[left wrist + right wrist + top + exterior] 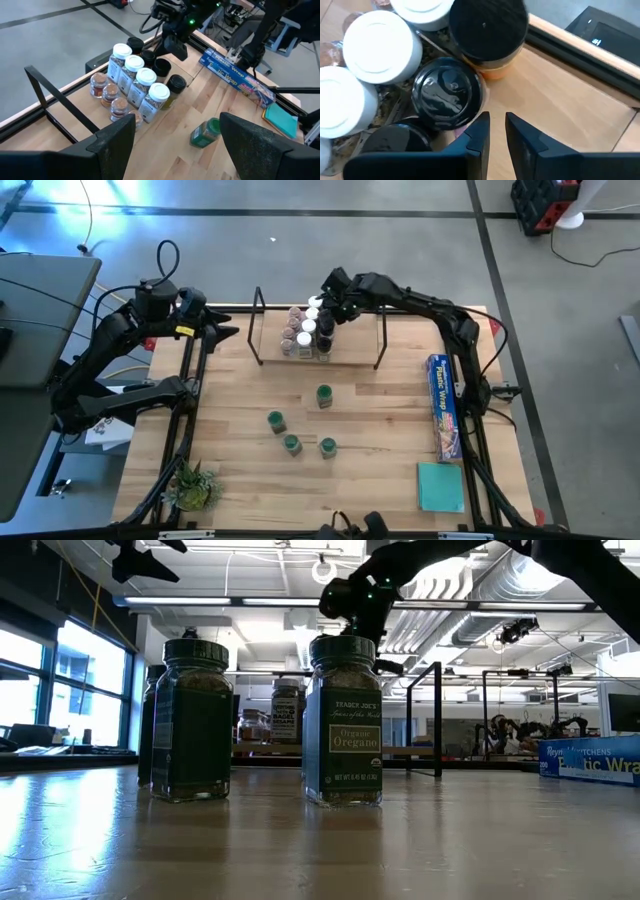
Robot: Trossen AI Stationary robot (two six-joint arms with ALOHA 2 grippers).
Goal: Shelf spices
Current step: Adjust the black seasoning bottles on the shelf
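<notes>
Right pincer (pixel 325 318): held over the jar cluster on the shelf (pixel 355 356), toward twelve o'clock on the bench (pixel 380 480); the fingers are seen nearly closed with only a thin gap, and nothing is gripped between them.
Left pincer (pixel 228 332): parked at about ten o'clock, off the shelf's left end; the jaws are spread wide and nothing is held.
Shelved spices (pixel 134 80): white-topped, black-topped and clear pinkish jars are packed tight, many touching, between the wire uprights.
Loose spices (pixel 324 396): four green-topped jars are left on the open bench near its centre, one nearer the shelf and three toward six o'clock of it.
Progress: judged well along, with the green-topped jars not yet shelved.
Risk, cluster: the right fingers are close above a black lid (pixel 448 97); any sideways move before lifting could knock a neighbour, since the jars are crowded.
Risk, uprights: the thin wire posts could be clipped by a wrist on the way out.
Risk, loose jars: the three are set close together, so a wide approach could topple one.
Views: only the low view shows a label, reading oregano (pixel 344 730); only the right wrist view shows the narrow finger gap; jar spacing is given by the high and wrist views.
Not task items: the blue wrap box (pixel 444 406) and teal square (pixel 441 486) lie at three to five o'clock.
</notes>
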